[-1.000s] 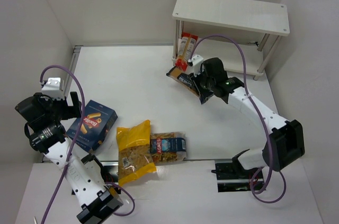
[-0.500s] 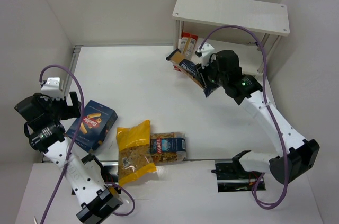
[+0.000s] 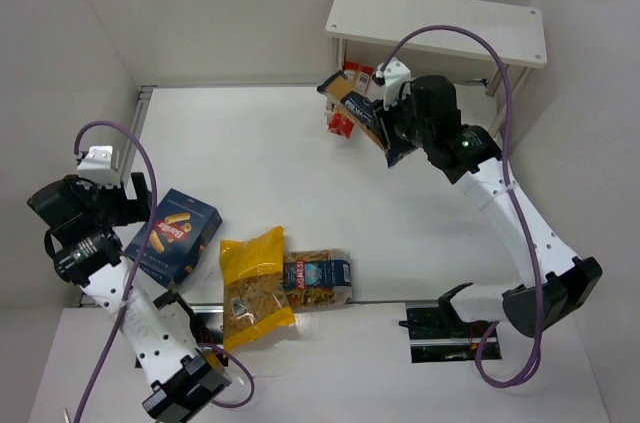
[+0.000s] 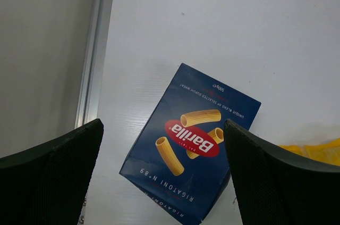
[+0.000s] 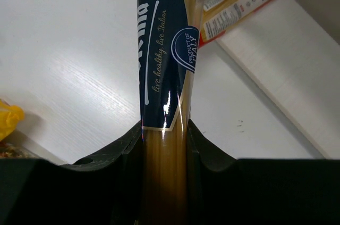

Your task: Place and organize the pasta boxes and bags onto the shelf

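My right gripper (image 3: pixel 388 135) is shut on the long spaghetti pack with a dark blue label (image 3: pixel 352 106) and holds it tilted in the air by the left end of the white shelf (image 3: pixel 440 23). In the right wrist view the pack (image 5: pixel 164 71) sits between my jaws (image 5: pixel 164 129). The red-and-white narrow pack (image 3: pixel 344 121) leans at the shelf's lower tier (image 5: pixel 276 76), just past the spaghetti pack's tip. My left gripper (image 3: pixel 132 199) is open above the dark blue box (image 3: pixel 176 233), which lies flat (image 4: pixel 194 140). The yellow bag (image 3: pixel 253 283) and the clear blue-labelled bag (image 3: pixel 318 278) lie near the front edge.
A metal rail (image 4: pixel 95 49) runs along the table's left edge by the wall. The shelf's thin silver legs (image 3: pixel 500 113) stand at the back right. A corner of the yellow bag (image 4: pixel 319 150) shows to the right of the blue box.
My right arm has lifted the spaghetti pack by the shelf's left end. The left arm has not moved.
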Controlling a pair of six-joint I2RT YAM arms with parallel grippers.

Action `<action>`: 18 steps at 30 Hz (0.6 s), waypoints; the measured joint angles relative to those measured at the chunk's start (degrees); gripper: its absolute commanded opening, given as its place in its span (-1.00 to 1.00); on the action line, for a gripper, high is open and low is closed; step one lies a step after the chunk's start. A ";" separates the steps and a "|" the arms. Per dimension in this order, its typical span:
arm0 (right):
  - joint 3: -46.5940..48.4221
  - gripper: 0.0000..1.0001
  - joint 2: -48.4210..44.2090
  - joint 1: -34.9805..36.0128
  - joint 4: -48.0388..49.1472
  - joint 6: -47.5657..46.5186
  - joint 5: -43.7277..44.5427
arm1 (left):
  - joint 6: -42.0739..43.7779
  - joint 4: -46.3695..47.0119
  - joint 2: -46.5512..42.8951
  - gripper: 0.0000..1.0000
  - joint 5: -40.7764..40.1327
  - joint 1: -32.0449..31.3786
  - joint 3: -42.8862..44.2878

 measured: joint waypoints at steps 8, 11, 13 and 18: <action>10.32 -1.00 2.86 0.02 -0.35 -0.09 -0.46 | 0.00 0.02 0.72 0.98 0.00 0.48 0.00; 12.09 -1.00 3.32 0.02 -0.39 -0.09 -0.55 | 0.00 0.00 0.74 0.98 0.00 0.50 0.00; 12.68 -1.00 3.58 0.02 -0.42 -0.26 -0.39 | 0.00 0.00 0.74 0.98 0.00 0.50 0.00; 13.88 -1.00 4.96 0.02 -0.50 -0.39 0.57 | 0.00 0.02 0.74 0.98 0.00 0.50 0.00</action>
